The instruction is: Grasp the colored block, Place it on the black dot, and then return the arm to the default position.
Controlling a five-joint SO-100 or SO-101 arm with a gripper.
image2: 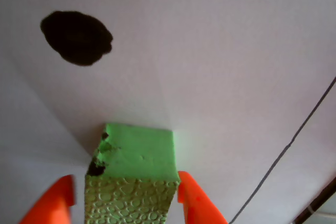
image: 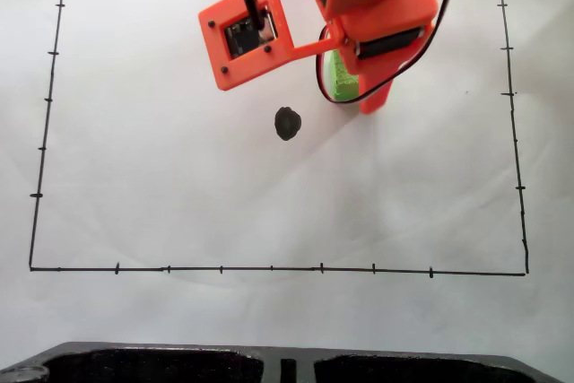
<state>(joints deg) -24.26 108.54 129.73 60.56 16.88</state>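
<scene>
Green foam is in the gap between the fingers: the small bright green cube with a crackled, foam-like skin point(image2: 135, 174) sits between the 2 pointed orange fingertips of the gripper point(image2: 126, 198), which look still open around it in the wrist view. From the fixed view only a sliver of the block point(image: 341, 76) peeks out under the bright orange 3D-printed arm point(image: 377, 6), beside its downward-pointing finger. The cube is resting on the white paper point(image: 269, 204).

Ahead of the gripper and off to the left in the wrist view lies the dark, roughly round inked dot point(image2: 76, 37); in the fixed view the blot point(image: 287, 123) is near the gripper but clearly apart from the block.

So the grasp is not done yet. Left, I reckon: closing the fingers on the cube, carrying it over the dot, releasing it, and returning the arm to its default pose.
</scene>
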